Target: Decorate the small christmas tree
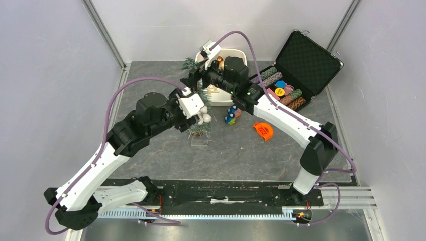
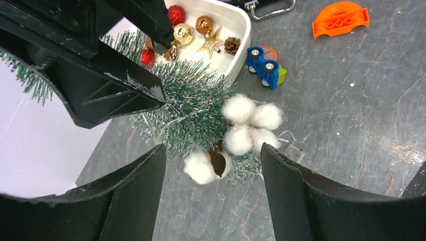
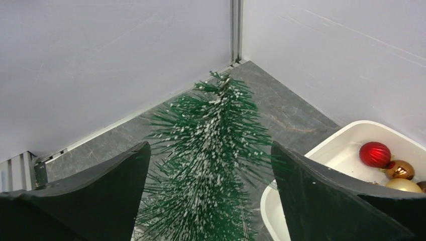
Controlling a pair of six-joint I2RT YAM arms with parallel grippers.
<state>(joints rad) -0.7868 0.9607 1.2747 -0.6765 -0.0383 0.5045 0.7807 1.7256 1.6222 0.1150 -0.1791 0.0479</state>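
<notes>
The left fingers point(image 2: 125, 196) are spread apart and empty above the lower boughs of the small christmas tree point(image 2: 191, 108), where a cotton sprig point(image 2: 246, 123) sits. The tree stands roughly upright mid-counter, toward the far edge. The right fingers point(image 3: 321, 196), also apart, flank its upper part and are nearer the tip.

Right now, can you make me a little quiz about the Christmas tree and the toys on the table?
1. True or false: the white tub is empty.
2. Which fluffy white things sit on the small christmas tree? A) cotton puffs B) paper stars C) bells
3. Fill in: the toy car beside the tub is mostly ____.

Key:
1. False. It holds baubles, a gold star and a pinecone.
2. A.
3. Blue.
</notes>
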